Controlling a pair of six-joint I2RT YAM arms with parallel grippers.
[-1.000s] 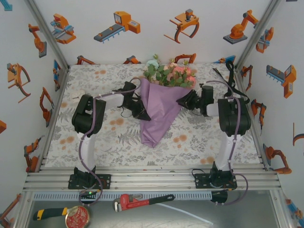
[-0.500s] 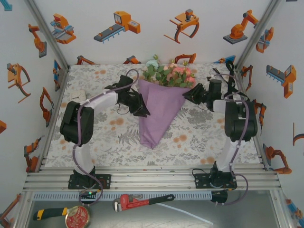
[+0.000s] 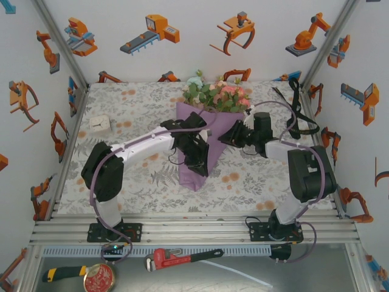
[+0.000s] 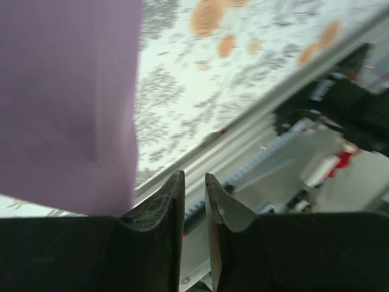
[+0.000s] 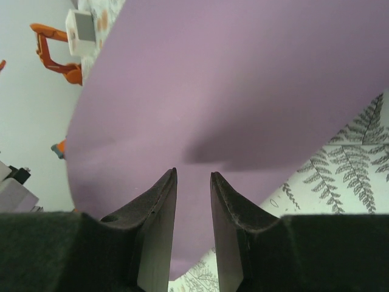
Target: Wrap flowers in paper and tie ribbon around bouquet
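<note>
The bouquet lies mid-table: flowers (image 3: 217, 94) at the far end, wrapped in a lilac-purple paper (image 3: 193, 176) cone tapering toward me. My left gripper (image 3: 202, 166) hangs over the cone's lower middle, pointing at the near edge. Its jaws stand narrowly open with nothing between them (image 4: 194, 179), and the paper (image 4: 67, 103) lies just to their left. My right gripper (image 3: 223, 140) is at the cone's right edge, open a little, with the paper (image 5: 231, 91) just beyond its tips (image 5: 193, 174). The black ribbon (image 3: 296, 102) lies at the back right.
A small white box (image 3: 99, 123) sits at the back left of the floral table cover (image 3: 134, 176). The aluminium rail (image 3: 194, 228) bounds the near edge. Printed walls close in on both sides. A red pipe wrench (image 3: 182, 257) lies below the rail.
My left arm has swung right, from the cone's left edge to over its lower middle. My right gripper has moved left to the cone's right edge. The cone looks about as wide as before.
</note>
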